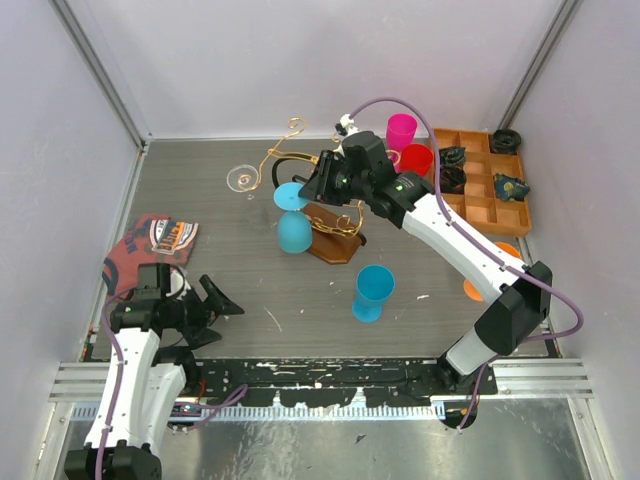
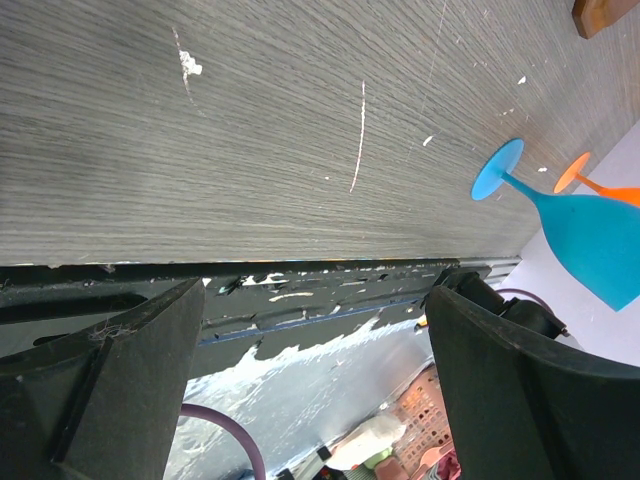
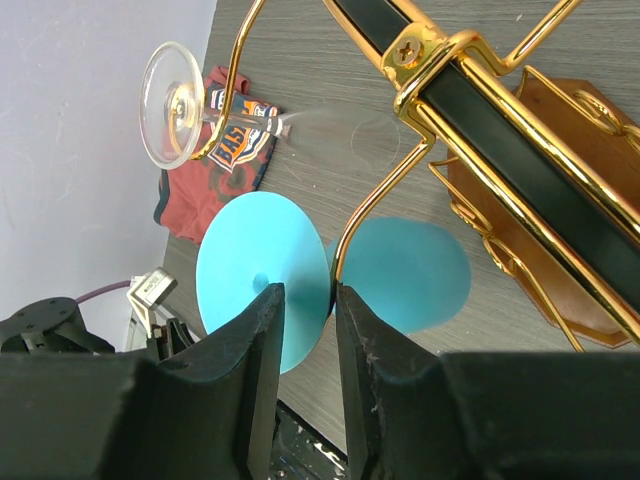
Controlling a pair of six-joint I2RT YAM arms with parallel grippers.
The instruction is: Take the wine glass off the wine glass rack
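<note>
The right end effector (image 3: 303,292) has its fingers set close, with only a slit between them. The tips lie over the flat foot of the blue wine glass (image 3: 240,255), and I cannot tell whether they pinch anything there. The glass hangs bowl-down from one scroll arm of the wine glass rack (image 3: 480,130), its foot resting on the gold wire (which passes just beside one fingertip).

- A finger could hook that wire and drag or tip the rack.
- A pull off the wire's line could jam the stem.
- A weak hold on the smooth foot could drop the glass onto the worktop (image 1: 230,250).
- Any jolt might also shake the clear wine glass (image 3: 170,105) off the neighbouring arm.

The left end effector (image 2: 315,380) is spread wide and empty, well away from the rack.
</note>
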